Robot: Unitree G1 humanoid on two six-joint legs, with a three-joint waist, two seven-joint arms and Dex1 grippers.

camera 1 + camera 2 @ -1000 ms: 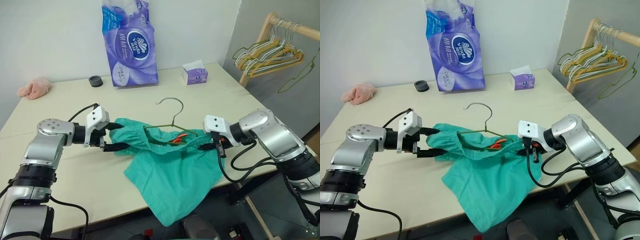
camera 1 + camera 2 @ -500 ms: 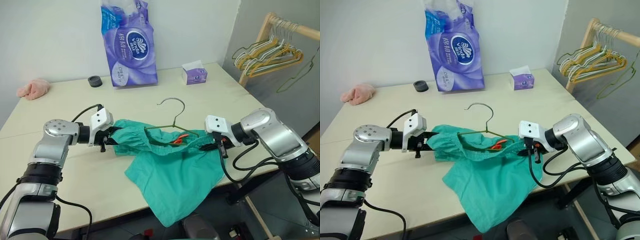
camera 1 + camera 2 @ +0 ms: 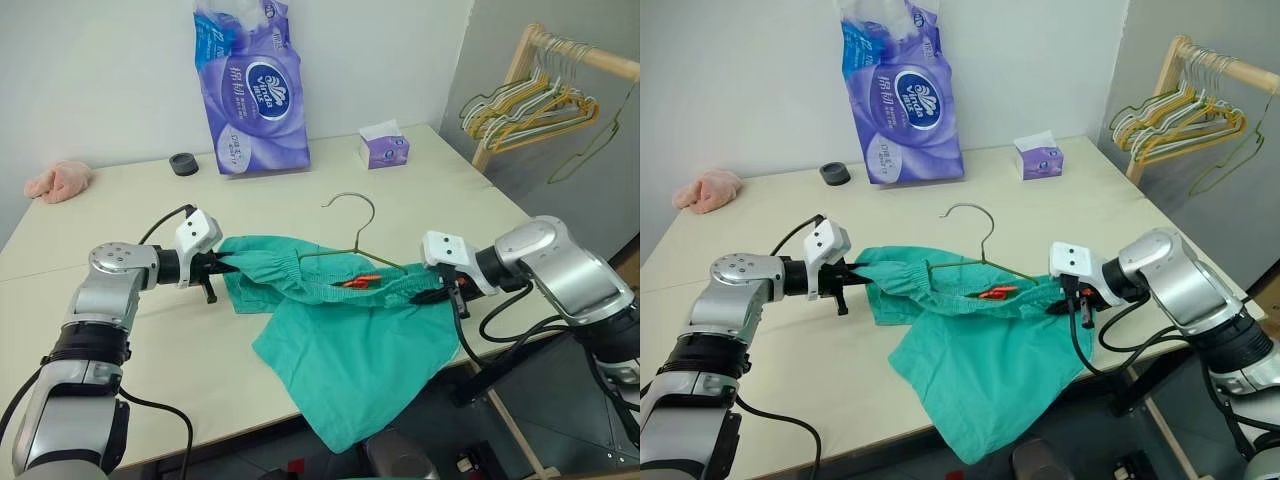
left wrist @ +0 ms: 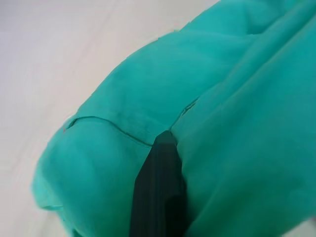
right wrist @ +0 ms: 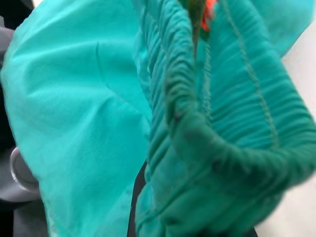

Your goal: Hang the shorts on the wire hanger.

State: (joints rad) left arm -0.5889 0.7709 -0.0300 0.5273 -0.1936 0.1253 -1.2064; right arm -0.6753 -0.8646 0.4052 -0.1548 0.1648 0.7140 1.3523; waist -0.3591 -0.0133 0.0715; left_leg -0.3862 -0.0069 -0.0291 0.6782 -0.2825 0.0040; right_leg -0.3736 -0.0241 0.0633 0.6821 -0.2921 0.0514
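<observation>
Beige surface, shorts spilling over its front edge with the wire hanger inside the waistband; left gripper and right gripper fingers both clenched on the waistband ends.

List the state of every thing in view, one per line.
shorts: spread out, one leg draped over table edge, gripped at both waistband ends
wire hanger: lying flat, partly inside waistband
left gripper: shut on shorts
right gripper: shut on shorts
tissue box: open
</observation>
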